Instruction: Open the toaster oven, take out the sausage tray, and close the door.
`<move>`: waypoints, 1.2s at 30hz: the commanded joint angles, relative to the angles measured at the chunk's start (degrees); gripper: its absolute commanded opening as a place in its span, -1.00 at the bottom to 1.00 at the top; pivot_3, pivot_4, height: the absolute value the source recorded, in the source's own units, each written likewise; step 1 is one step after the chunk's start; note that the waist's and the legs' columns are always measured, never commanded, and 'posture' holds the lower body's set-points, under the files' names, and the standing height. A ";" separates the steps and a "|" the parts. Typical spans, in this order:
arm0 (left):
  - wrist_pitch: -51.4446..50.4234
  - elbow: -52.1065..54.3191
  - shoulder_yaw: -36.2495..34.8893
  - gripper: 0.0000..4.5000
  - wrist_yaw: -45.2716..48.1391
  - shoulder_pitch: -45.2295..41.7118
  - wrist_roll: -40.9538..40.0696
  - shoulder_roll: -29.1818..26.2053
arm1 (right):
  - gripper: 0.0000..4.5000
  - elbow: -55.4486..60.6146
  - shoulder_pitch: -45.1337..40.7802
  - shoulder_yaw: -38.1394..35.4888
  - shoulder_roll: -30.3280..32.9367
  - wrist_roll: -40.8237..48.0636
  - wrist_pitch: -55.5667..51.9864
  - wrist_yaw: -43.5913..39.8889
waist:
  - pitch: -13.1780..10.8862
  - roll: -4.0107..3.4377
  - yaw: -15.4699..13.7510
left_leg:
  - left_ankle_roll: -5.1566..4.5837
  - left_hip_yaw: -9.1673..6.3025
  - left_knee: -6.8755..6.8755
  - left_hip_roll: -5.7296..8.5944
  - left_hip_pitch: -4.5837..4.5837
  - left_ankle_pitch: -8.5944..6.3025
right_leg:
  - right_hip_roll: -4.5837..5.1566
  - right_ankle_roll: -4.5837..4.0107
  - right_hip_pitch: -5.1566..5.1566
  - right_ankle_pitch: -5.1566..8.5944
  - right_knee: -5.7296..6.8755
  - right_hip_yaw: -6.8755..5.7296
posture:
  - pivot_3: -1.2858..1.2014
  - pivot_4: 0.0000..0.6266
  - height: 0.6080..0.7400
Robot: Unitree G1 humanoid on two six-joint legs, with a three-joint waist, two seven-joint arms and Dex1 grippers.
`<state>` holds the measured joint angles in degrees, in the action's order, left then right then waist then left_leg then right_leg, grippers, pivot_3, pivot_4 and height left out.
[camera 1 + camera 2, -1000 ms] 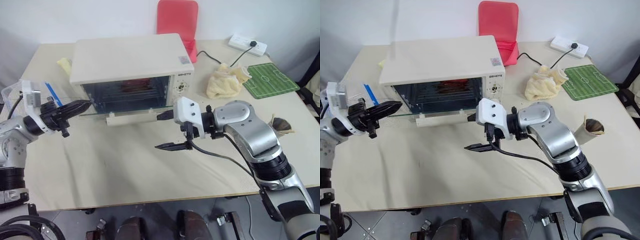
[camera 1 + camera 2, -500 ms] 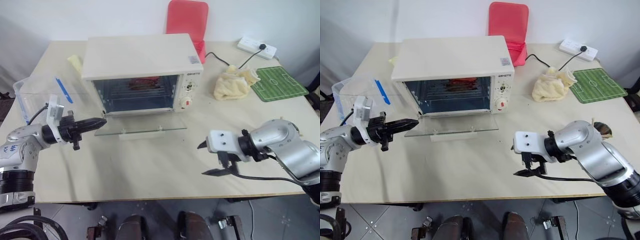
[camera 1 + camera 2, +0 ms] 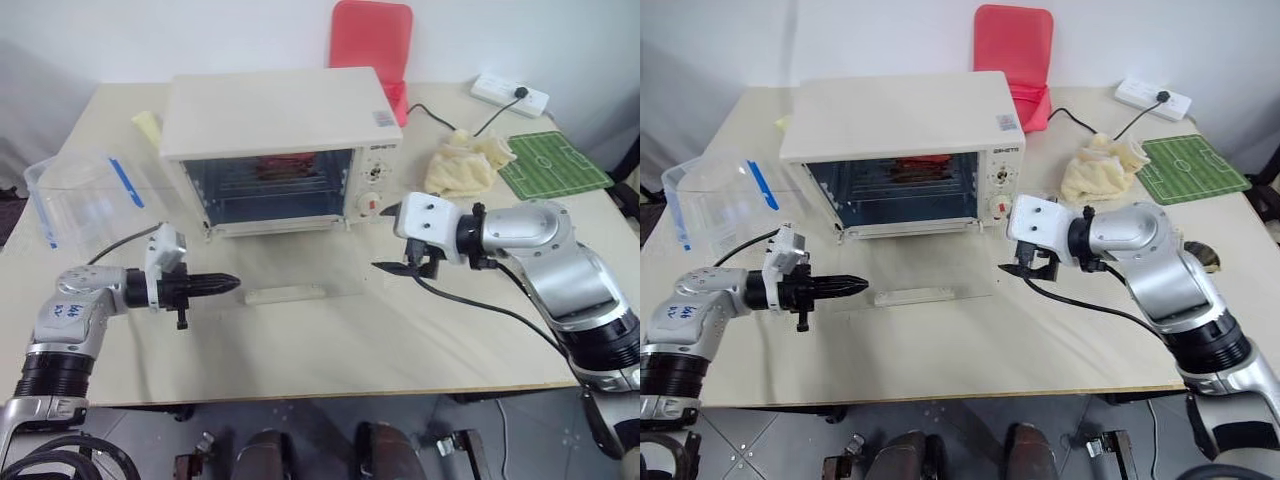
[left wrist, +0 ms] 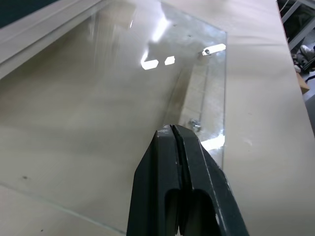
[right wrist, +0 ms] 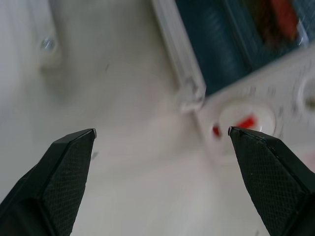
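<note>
The cream toaster oven [image 3: 275, 105] stands at the back middle of the table. Its glass door [image 3: 300, 262] hangs fully down in front, with the cream bar handle [image 3: 285, 294] near the tabletop. Inside, red sausages on the sausage tray [image 3: 288, 166] show behind the rack wires. My left gripper [image 3: 232, 282] is shut and empty, its tip over the door's front left corner. In the left wrist view its fingers [image 4: 173, 147] hover just above the glass. My right gripper [image 3: 382, 240] is open and empty, beside the oven's lower right corner near the red dial [image 5: 241, 121].
A clear plastic box with a blue strip [image 3: 75, 195] stands at the left. Behind the oven is a red container [image 3: 370, 45]. At the right lie a cream cloth [image 3: 465, 165], a green pitch mat [image 3: 553, 163] and a power strip [image 3: 510, 95].
The door has swung further down to the table. My left gripper sank with its front left corner. My right gripper dropped toward the table's front, then came back up beside the oven's right corner.
</note>
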<state>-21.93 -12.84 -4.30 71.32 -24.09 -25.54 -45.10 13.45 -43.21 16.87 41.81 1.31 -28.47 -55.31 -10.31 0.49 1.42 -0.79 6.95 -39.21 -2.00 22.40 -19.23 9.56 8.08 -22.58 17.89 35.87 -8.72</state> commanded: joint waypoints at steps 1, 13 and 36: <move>1.33 2.98 -1.39 -0.99 -1.41 1.86 0.12 0.41 | 1.00 -1.10 -2.60 2.47 -5.27 -4.68 2.63 5.88 | 0.00 0.00 0.14 | 0.00 -0.01 0.00 0.00 0.00 0.00 | 0.00 0.00 -0.01 0.00 -0.01 0.00 | 0.03 -0.52 1.00; 3.15 7.61 -13.58 -0.74 -10.86 6.33 -7.80 7.86 | 1.00 -22.09 -12.96 9.85 -25.17 -18.93 11.19 24.23 | 0.01 0.01 0.50 | 0.01 -0.09 0.00 0.00 -0.02 0.01 | 0.00 0.00 0.01 0.00 0.09 -0.01 | 0.03 -0.52 1.00; 6.59 25.87 -26.33 0.99 -20.73 25.12 -18.93 15.48 | 1.00 -56.13 -25.92 16.72 -38.87 -35.06 26.78 39.38 | 0.01 0.01 3.41 | 0.05 -0.69 0.09 -0.03 -0.07 0.03 | 0.00 0.00 0.07 0.00 0.13 0.02 | 0.03 -0.52 1.00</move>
<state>-15.45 10.71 -29.27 51.32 0.35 -43.25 -29.20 -42.62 -67.41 33.37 3.54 -32.59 -3.15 -17.23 -10.30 0.50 4.83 -0.74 6.26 -39.12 -2.03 22.33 -19.21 9.56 8.08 -22.51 17.89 36.00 -8.69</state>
